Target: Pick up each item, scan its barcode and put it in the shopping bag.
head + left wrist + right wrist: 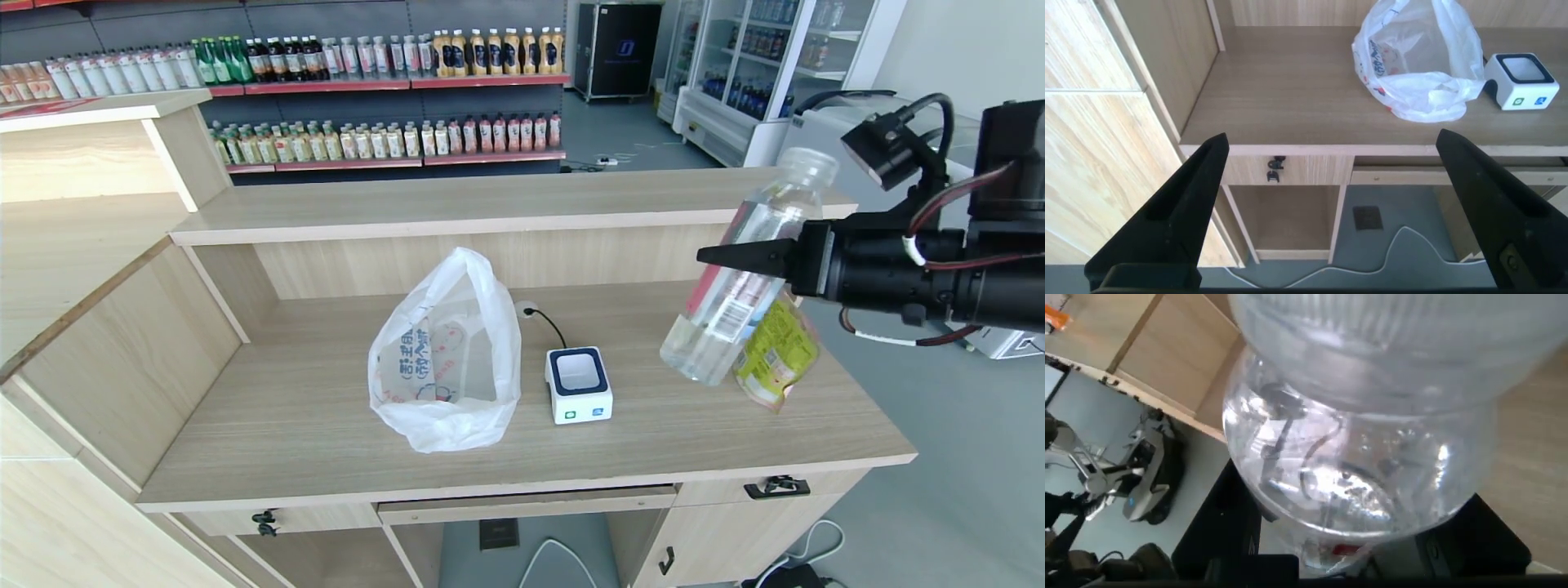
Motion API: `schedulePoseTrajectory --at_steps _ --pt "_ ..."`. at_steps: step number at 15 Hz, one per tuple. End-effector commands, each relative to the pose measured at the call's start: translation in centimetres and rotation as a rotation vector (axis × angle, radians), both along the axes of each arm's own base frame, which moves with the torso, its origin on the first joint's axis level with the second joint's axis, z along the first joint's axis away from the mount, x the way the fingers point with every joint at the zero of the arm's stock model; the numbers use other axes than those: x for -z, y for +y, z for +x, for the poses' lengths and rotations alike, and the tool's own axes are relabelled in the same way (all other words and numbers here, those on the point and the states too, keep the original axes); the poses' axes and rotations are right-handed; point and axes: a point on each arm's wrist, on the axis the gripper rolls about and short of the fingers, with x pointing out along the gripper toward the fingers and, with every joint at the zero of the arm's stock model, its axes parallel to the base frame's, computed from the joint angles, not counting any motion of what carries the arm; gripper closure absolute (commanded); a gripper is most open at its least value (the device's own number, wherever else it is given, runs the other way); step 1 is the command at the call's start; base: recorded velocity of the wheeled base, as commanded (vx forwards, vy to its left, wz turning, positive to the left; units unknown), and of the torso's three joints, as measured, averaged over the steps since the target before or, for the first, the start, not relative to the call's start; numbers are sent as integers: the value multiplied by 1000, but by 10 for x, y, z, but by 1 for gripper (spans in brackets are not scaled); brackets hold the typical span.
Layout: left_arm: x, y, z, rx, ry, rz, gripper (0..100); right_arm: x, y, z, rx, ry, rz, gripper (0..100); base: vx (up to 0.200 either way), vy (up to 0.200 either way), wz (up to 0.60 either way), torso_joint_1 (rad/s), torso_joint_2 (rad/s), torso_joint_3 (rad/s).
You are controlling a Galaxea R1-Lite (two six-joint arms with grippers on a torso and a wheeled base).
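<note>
Over the right end of the counter (326, 425), my right gripper (747, 255) clamps the tilted water bottle (718, 343), so I should turn its barcode label (737, 314) squarely toward the scanner (578, 382) beside the shopping bag (445, 351); my left gripper (1331, 143) hangs wide open.

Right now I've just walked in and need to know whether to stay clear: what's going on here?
The robot's right hand is shut on a clear bottle, held tilted in the air over the right end of the counter, near a green pouch. The scanner and the shopping bag sit mid-counter, side by side. The left hand hangs open and empty before the counter.
</note>
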Motion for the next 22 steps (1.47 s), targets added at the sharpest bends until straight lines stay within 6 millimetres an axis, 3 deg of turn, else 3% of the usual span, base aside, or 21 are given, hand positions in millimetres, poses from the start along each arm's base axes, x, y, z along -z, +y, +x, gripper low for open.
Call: schedulePoseTrajectory --at_steps 1,4,9,15,22 --pt "0 0 0 -1 0 0 0 -37 -8 -65 -7 -69 20 100 0 0 0 0 0 0" --pt "0 0 0 -1 0 0 0 -51 -3 -91 -22 -57 46 100 0 0 0 0 0 0" --pt "0 0 0 -1 0 0 0 -81 4 -106 -61 -20 133 100 0 0 0 0 0 0" --pt "0 0 0 -1 0 0 0 -78 11 -123 -129 103 176 100 0 0 0 0 0 0" --pt "0 0 0 -1 0 0 0 -69 20 -134 -211 127 153 100 0 0 0 0 0 0"
